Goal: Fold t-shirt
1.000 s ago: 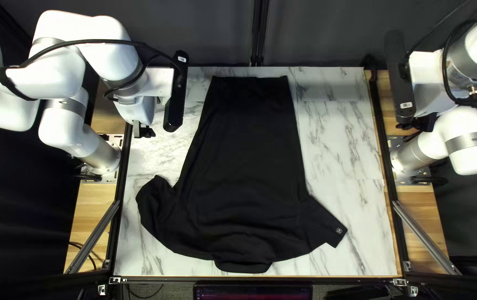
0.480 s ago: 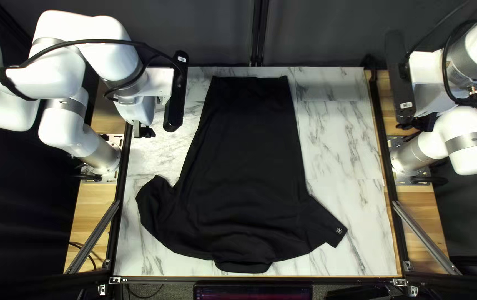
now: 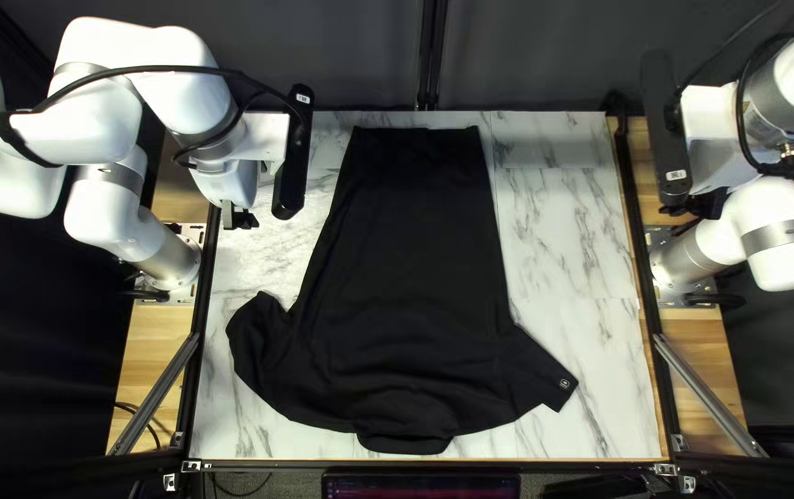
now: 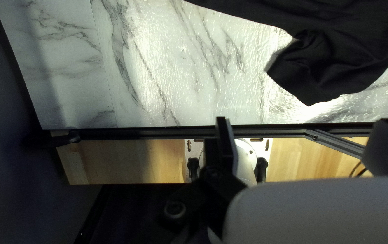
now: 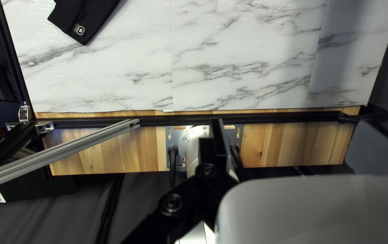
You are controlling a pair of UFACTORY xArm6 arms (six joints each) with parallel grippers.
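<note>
**Table** (image 3: 563,229): white marble-veined top between wooden side strips (image 3: 154,339), with a dark curtain (image 3: 341,48) behind the far edge.

**Left arm** (image 3: 113,104): folded high at the far left corner. The left gripper (image 3: 289,201) hangs over bare marble, jaws closed, well apart from the cloth.

**Right arm** (image 3: 771,208): folded likewise. The right gripper (image 3: 673,195) hangs by the table's far right edge, jaws closed.

**T-shirt** (image 3: 404,277): black, flat at the table's centre, hem toward the far edge, collar at the near edge. Only the top left view shows its whole outline.

**Base mounts**: bolted to the wood, seen in the top left and wrist views.

**Rumpled sleeve** (image 4: 329,71): seen with part of the shirt's body in the left wrist view.

**Sleeve tip** (image 5: 78,17): with a small label (image 5: 78,29), the only part in the right wrist view.
</note>
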